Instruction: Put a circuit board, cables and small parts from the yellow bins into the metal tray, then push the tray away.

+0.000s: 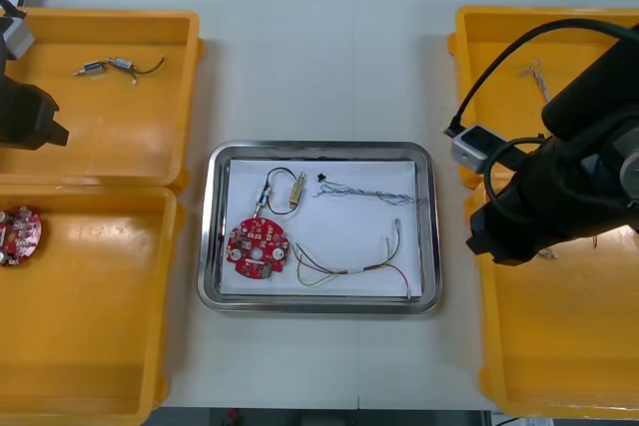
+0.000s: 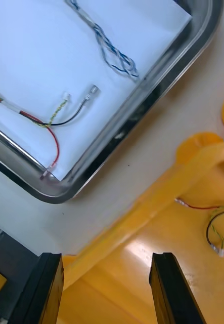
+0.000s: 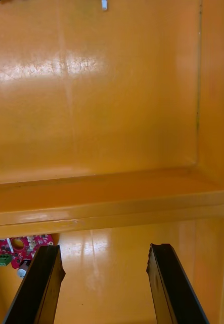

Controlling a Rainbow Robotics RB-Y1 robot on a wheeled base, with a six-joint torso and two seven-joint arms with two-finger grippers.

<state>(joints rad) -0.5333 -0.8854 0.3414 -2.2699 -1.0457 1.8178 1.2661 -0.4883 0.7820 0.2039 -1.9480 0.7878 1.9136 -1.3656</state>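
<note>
The metal tray (image 1: 318, 149) lies mid-table, white inside. In it are a red circuit board (image 1: 257, 247), a small metal part (image 1: 297, 190) on a black cable, a twisted blue and white cable (image 1: 369, 193) and a red and yellow cable (image 1: 349, 264). My right gripper (image 2: 106, 288) is open and holds nothing. It hovers over the near right yellow bin (image 2: 142, 212), just beside the tray's corner (image 2: 137, 109). My left gripper (image 3: 105, 288) is open too, above the wall between the two left bins.
A second circuit board (image 1: 20, 233) lies in the near left bin (image 1: 90, 386), close to my left finger (image 3: 38, 288). Small metal parts (image 1: 118, 67) sit in the far left bin. Loose cables (image 2: 213, 228) lie in the right bins.
</note>
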